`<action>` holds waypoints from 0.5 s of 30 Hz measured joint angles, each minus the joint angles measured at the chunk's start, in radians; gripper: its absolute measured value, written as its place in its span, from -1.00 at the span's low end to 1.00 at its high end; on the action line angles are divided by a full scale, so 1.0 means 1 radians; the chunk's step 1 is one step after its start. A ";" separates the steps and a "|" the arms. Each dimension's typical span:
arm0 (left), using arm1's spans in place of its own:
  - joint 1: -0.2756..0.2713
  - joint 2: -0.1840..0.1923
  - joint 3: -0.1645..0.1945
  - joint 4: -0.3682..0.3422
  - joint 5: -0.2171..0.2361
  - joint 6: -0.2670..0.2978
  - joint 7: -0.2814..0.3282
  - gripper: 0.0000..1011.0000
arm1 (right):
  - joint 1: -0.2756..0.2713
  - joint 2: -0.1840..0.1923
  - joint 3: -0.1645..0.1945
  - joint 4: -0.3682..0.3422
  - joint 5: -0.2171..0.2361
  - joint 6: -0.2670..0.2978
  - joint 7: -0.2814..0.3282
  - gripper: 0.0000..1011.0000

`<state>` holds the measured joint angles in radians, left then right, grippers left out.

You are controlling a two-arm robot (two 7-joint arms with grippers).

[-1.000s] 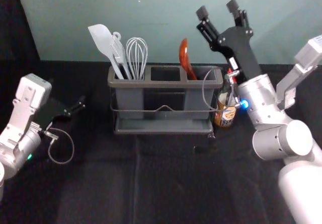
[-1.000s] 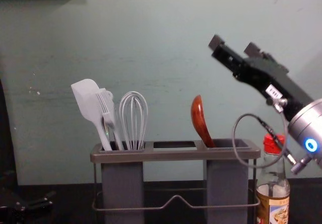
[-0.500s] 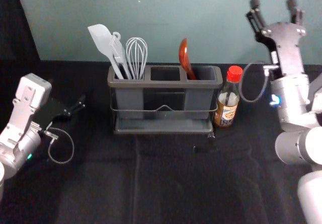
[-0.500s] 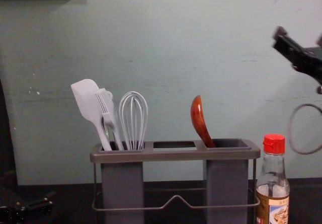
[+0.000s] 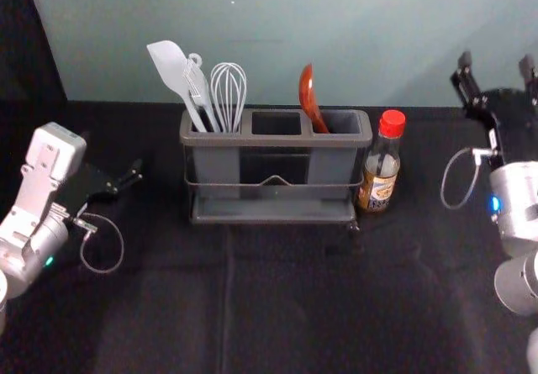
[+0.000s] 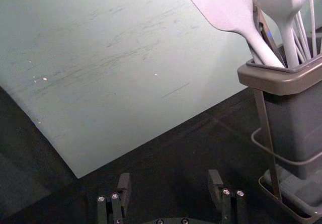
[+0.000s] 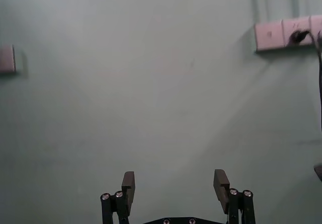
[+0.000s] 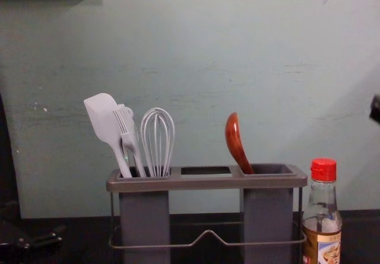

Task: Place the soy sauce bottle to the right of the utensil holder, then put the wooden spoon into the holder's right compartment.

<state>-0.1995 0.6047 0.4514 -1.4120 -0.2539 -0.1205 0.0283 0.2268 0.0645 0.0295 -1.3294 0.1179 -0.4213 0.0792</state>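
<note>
Soy sauce bottle (image 5: 380, 176) and wooden spoon (image 5: 308, 92) both lie to the left of the right tool (image 5: 496, 62) and well apart from it. The right tool is spread wide and points at the wall (image 5: 294, 21), near the right edge of the head view. Ahead of it, the right wrist view shows the wall with socket panels (image 7: 269, 35), a black plug (image 7: 299, 36) in one of them.

Going left from the right tool and nearer the robot, the bottle comes first. It stands upright on the dark counter (image 5: 286, 307), red cap on top, just beside the right end of the utensil holder (image 5: 277, 141).

Next leftward is the spoon, in the holder's right compartment. Its bowl end is up and tips a little to the left, away from the right tool.

Farther out, at the holder's far end from the right tool, the left compartment holds a whisk (image 5: 229, 92), a brush (image 8: 126, 130) and a white spatula (image 5: 171, 70), which leans outward to the left.

Farthest from the right tool is the left tool (image 5: 113, 153), low over the counter to the left of the holder and apart from it. It is spread wide too.
</note>
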 joint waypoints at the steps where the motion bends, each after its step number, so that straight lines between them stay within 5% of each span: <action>1: 0.000 0.000 0.000 0.000 0.000 0.000 0.000 0.99 | -0.004 0.003 0.001 0.002 -0.005 0.007 0.002 0.98; 8: 0.000 0.000 0.000 0.000 0.000 0.000 0.000 0.99 | -0.032 0.039 -0.007 0.038 -0.073 0.070 0.028 0.98; 15: 0.000 0.000 0.000 0.000 0.000 0.000 0.000 0.99 | -0.029 0.100 -0.058 0.065 -0.234 0.068 0.018 0.98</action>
<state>-0.1995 0.6047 0.4514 -1.4120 -0.2539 -0.1205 0.0283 0.1979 0.1646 -0.0285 -1.2641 -0.1163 -0.3530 0.0970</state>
